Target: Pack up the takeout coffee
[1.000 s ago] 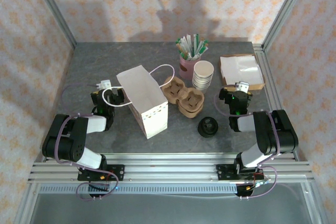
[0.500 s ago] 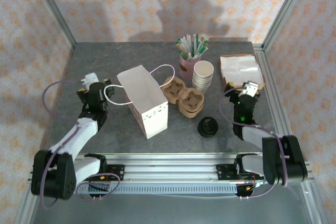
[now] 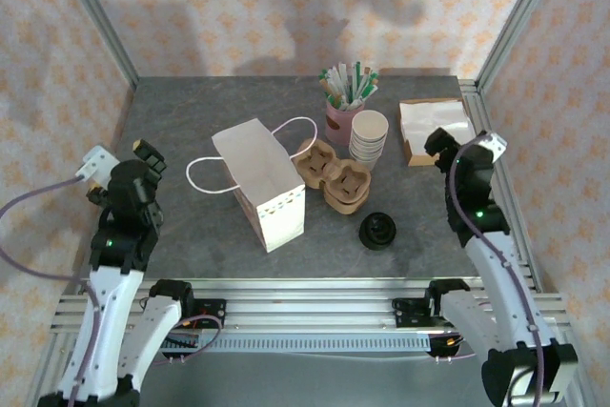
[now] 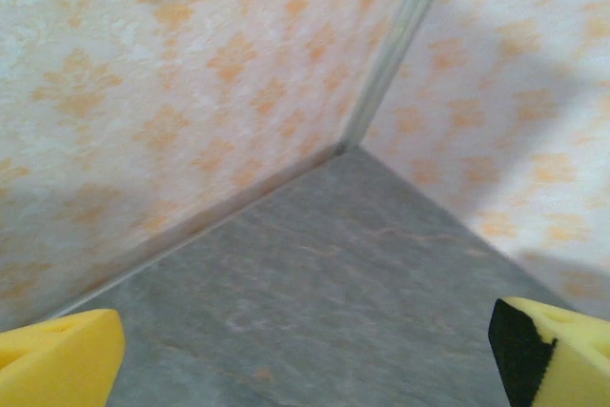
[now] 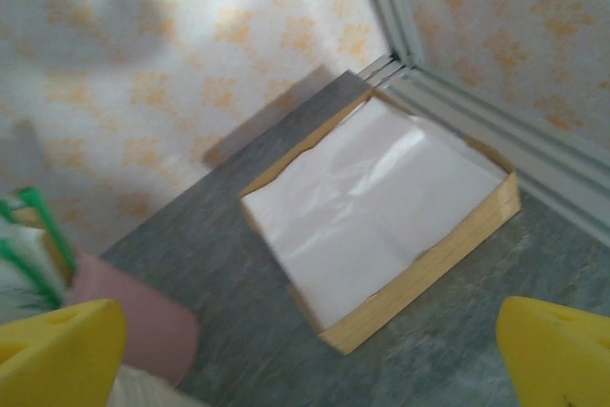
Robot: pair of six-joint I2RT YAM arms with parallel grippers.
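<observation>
Shows a grey surface [image 3: 191, 121] from above, with two arms mounted at its near edge. Puts the takeout coffee [image 3: 378, 231] closest to that edge, right of centre: a round black lid, standing alone, touched by neither hand. Sets a white paper bag [image 3: 262, 183] to its left, with looped handles spread to either side, and a brown cup carrier [image 3: 332, 174] just behind it. Finds the left hand [image 3: 148, 156] near the left edge, well apart from the bag. Through its wrist camera, shows yellow pads [image 4: 57, 359] spread wide at the lower corners, released, with bare surface and patterned wall between them. Finds the right hand [image 3: 440, 145] at the right side, likewise spread and empty, facing a shallow box of white napkins [image 5: 381, 216]. Farther back, shows stacked cream cups [image 3: 369, 135] and a pink holder of sticks [image 3: 343, 107].
</observation>
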